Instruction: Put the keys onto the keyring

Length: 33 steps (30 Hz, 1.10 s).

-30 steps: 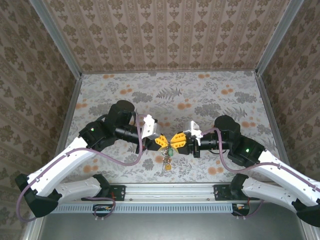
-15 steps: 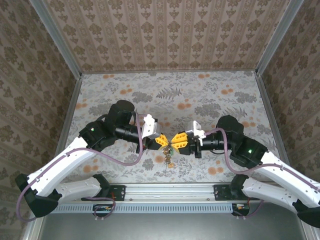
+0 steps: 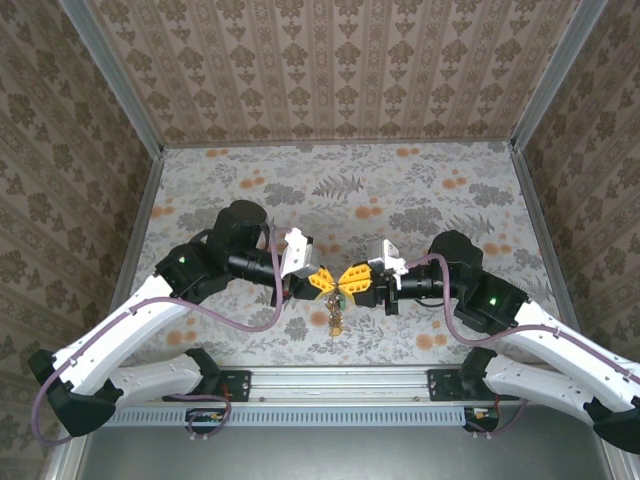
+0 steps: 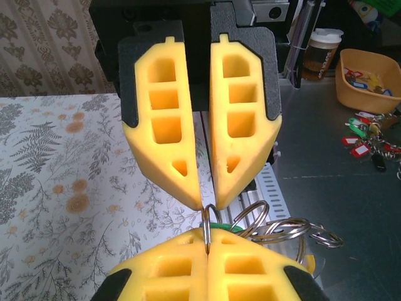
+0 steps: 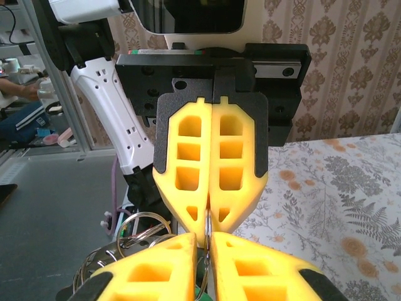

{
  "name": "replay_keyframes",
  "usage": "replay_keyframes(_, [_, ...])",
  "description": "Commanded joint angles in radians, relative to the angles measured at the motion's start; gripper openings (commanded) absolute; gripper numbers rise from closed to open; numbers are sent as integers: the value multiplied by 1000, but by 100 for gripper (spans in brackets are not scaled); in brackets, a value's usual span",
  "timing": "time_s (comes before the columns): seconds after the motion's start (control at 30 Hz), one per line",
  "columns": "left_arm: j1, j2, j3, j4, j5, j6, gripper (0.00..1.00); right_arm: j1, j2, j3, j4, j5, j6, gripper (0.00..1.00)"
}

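Here the left fingers are clenched flat together on the thin dark wire of the keyring. The keyring is held in the air above the patterned surface, near its front edge, midway between the two arms. The right fingers meet it tip to tip from the other side. A narrow slit stands between them, and they seem to pinch the same wire at its top, though the contact is too small to be sure.

The step in hand, as I judge it, is working the loop open or turning it so a key can slide on. It would go best with the left arm as a fixed anchor and the right making small moves along the wire's curve. Pulling straight apart is a risk, since the foam tips grip very little metal and the hanging bunch can swing.

The left wrist view gives the silver split rings crowded just right of the wire. The top view gives the bunch dangling from where the tips meet.
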<state>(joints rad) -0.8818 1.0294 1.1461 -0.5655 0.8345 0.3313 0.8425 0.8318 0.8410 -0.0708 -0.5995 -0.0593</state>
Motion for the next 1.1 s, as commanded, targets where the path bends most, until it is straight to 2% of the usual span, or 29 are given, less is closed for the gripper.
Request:
replay_keyframes(0.0, [0,-18,13,87,37,-23,0,11,7,-20,26,-7,10,22])
replay_keyframes(0.1, [3,-20,13,88,37,-24,0,11,7,-22,26,-4,10,29])
replay_keyframes(0.17, [4,-20,11,88,38,-26,0,12,7,-23,22,1,9,29])
replay_keyframes(0.27, [3,-18,8,91,39,-25,0,12,7,-22,20,4,3,20])
replay_keyframes(0.4, [3,-15,7,88,40,-24,0,12,16,-17,28,6,-1,15])
replay_keyframes(0.5, [3,-15,8,82,49,-27,0,13,20,-13,29,4,-3,0])
replay_keyframes(0.63, [3,-18,20,58,31,-29,0,16,3,-13,8,28,-17,0])
replay_keyframes(0.7, [3,-17,35,15,-22,-31,0,15,-14,-2,-22,49,-28,0])
replay_keyframes(0.9, [-2,-34,123,-204,-185,14,36,18,-44,52,-178,113,-90,0])
replay_keyframes(0.97, [-5,-34,156,-246,-236,31,40,18,-35,69,-219,132,-107,0])
replay_keyframes(1.07, [-5,-20,189,-264,-249,47,41,34,-19,105,-273,166,-133,0])
